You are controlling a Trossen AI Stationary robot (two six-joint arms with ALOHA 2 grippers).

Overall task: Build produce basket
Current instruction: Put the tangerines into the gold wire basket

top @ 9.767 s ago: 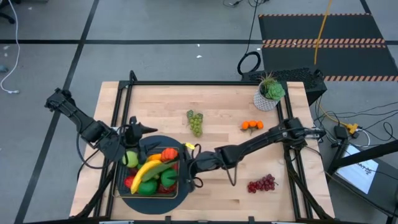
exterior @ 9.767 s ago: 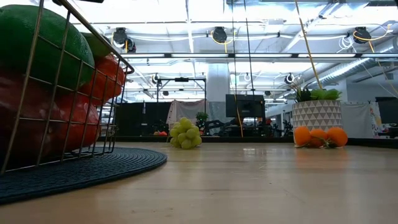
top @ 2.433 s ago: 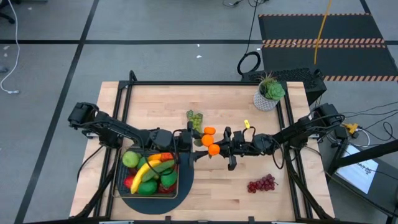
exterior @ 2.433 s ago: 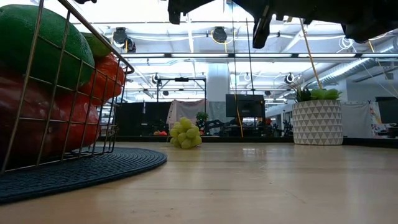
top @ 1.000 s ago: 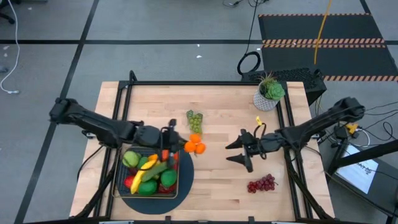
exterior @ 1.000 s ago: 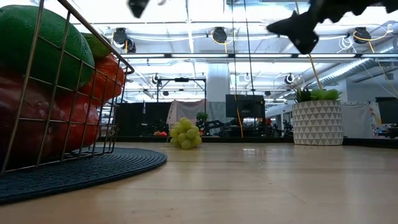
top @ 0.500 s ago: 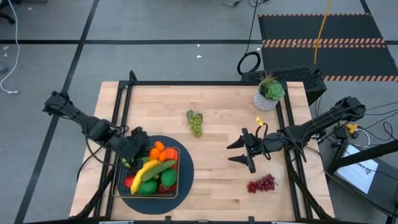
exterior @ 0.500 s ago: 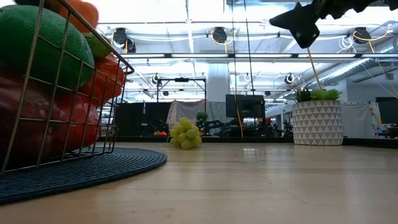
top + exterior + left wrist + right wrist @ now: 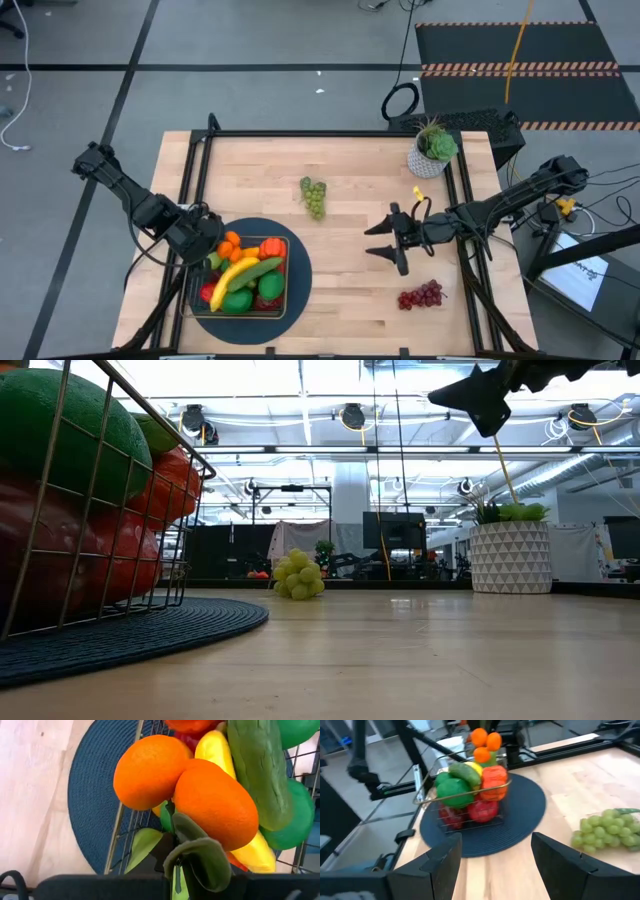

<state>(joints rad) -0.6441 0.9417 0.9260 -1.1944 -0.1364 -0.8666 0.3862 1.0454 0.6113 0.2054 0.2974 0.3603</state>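
The wire basket (image 9: 282,290) stands on a round dark mat (image 9: 298,262) at the near left, filled with a banana (image 9: 232,277), a cucumber, peppers and other green and red produce. A bunch of oranges (image 9: 230,245) hangs over its far left corner, with my left gripper (image 9: 212,244) shut on it. My right gripper (image 9: 384,241) hovers open over the table's right half, with nothing between its fingers (image 9: 442,862). Green grapes (image 9: 314,196) and purple grapes (image 9: 420,295) lie on the table. My left gripper pinches the green leaves (image 9: 194,854) at the oranges' stem end between its two fingers. The fingers slant steeply down, coming from the table's left side. The oranges (image 9: 212,802) hang beyond the fingertips above the basket's produce; whether they touch it, I cannot tell.
A potted plant (image 9: 433,148) stands at the far right corner. Bare wood lies between the mat and my right gripper. The black frame rails (image 9: 330,133) run along the table's far, left and right edges.
My left gripper has carried the oranges from the middle of the table toward the left edge, over the basket's far left corner. It has tipped steeply downward. My right gripper has moved back from the basket toward the table's right side, open.
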